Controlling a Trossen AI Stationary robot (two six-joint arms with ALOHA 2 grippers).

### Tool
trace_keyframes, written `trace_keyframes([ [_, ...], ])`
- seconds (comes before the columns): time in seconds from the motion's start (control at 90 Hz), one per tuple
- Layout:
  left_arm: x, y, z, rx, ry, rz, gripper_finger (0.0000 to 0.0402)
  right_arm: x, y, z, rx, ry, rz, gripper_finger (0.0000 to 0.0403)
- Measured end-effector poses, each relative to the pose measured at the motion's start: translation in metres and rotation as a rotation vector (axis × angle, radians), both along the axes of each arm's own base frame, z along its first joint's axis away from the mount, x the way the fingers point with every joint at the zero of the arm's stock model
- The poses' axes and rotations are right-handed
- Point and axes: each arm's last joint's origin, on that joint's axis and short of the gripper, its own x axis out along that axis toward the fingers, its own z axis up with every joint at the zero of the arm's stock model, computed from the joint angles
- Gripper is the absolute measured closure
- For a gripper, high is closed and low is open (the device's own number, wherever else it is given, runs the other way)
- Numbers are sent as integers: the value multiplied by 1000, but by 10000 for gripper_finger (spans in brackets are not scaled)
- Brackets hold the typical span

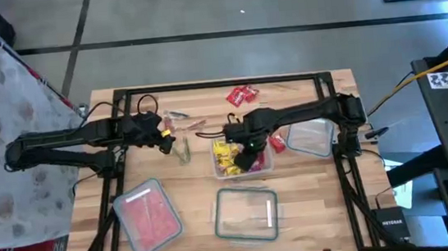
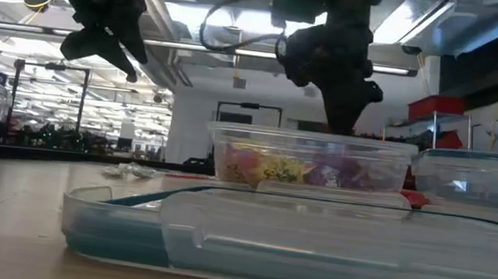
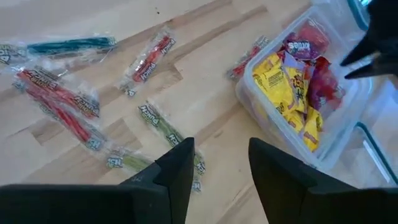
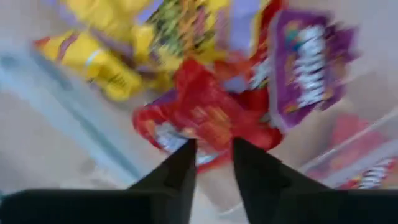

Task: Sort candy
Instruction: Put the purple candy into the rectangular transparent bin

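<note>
Wooden slats are forming the table [image 1: 315, 215] seen from above, where the right gripper [image 1: 247, 152] is reaching into the middle tub [image 1: 266, 167] of mixed candy [image 1: 225, 157]. The left gripper [image 1: 163, 138] is hanging near loose candy sticks [image 1: 183, 148]. A tub of red pieces [image 1: 146, 215], an empty tub [image 1: 246, 214] and red packets [image 1: 242, 96] are lying around.

Low down, the right gripper [image 2: 341, 120] is dipping behind the tub [image 2: 310, 163]; the left gripper [image 2: 117, 51] is hovering high.

At the left wrist, its fingers [image 3: 180, 171] are standing apart, empty, over the sticks [image 3: 149, 59].

At the right wrist, its fingers [image 4: 180, 168] are apart, empty, above a red packet [image 4: 199, 115] in the candy.
</note>
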Motion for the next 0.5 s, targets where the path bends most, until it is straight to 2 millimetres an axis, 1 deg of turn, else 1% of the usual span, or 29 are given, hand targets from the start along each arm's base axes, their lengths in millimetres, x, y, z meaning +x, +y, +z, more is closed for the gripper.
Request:
trace_keyframes([
  [0.133,0,0,0,-1,-1,1,265,6,-6,13,-32,-53,56,228],
  [0.211,0,0,0,-1,-1,2,265,8,-16,21,-93,-72,61,201],
  [0.256,0,0,0,-2,-2,2,265,9,-26,27,-143,-87,59,191],
  [0.333,0,0,0,-1,-2,4,265,10,-49,38,-231,-110,34,182],
  [0.411,0,0,0,0,-2,8,265,10,-80,46,-269,-161,-21,181],
  [0.5,0,0,0,-8,-6,21,265,6,-118,48,-293,-226,-98,180],
])
